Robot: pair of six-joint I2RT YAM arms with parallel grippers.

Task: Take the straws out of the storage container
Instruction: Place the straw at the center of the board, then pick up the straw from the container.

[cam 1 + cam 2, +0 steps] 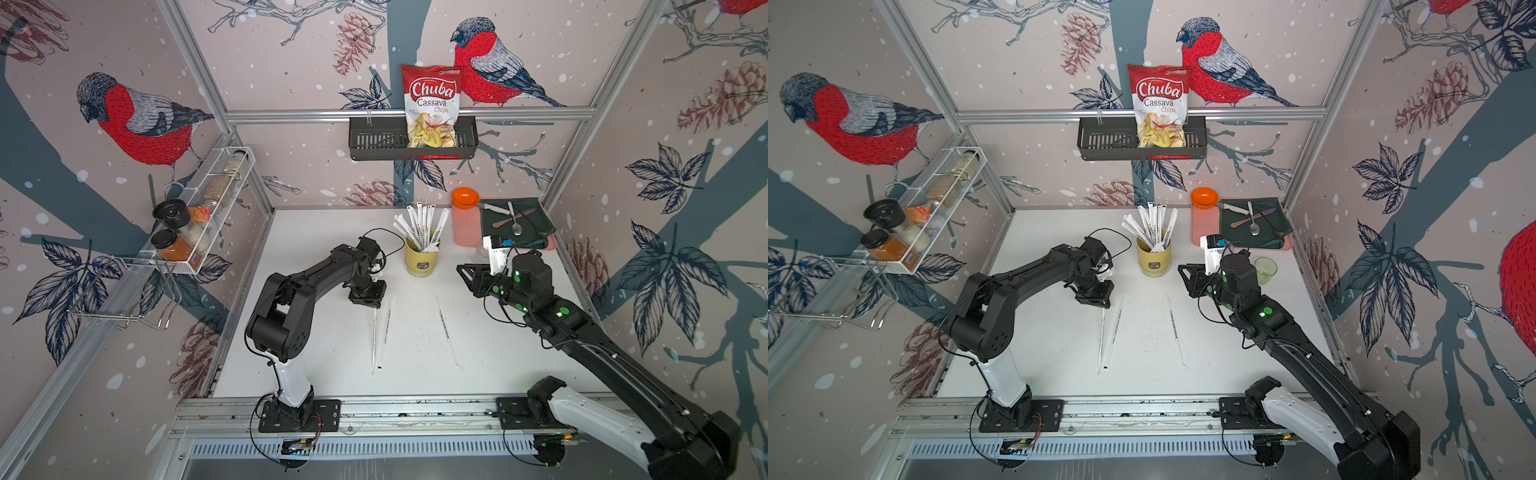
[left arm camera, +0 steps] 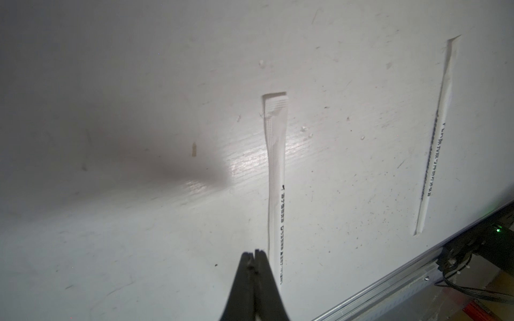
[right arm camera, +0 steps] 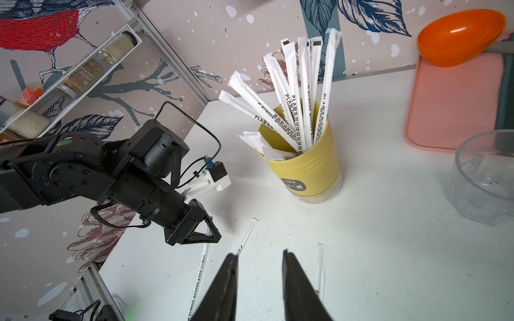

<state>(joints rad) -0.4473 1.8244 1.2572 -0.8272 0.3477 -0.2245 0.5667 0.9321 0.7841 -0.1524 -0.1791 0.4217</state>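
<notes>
While left gripper (image 2: 254, 255) is closed and right gripper (image 3: 260, 254) parted, the seemingly light, crushable straws (image 3: 303, 83) suit grasping at twelve o'clock of the yellow cup (image 3: 311, 166).

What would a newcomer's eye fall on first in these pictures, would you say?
Probably the red bullfinches on the wallpaper, and the red Chuba chip bag standing in the black basket on the back rail. On the white table, the yellow storage container stands towards the back with white wrapped straws fanning from it, while three loose straws lie flat nearer the front.
</notes>
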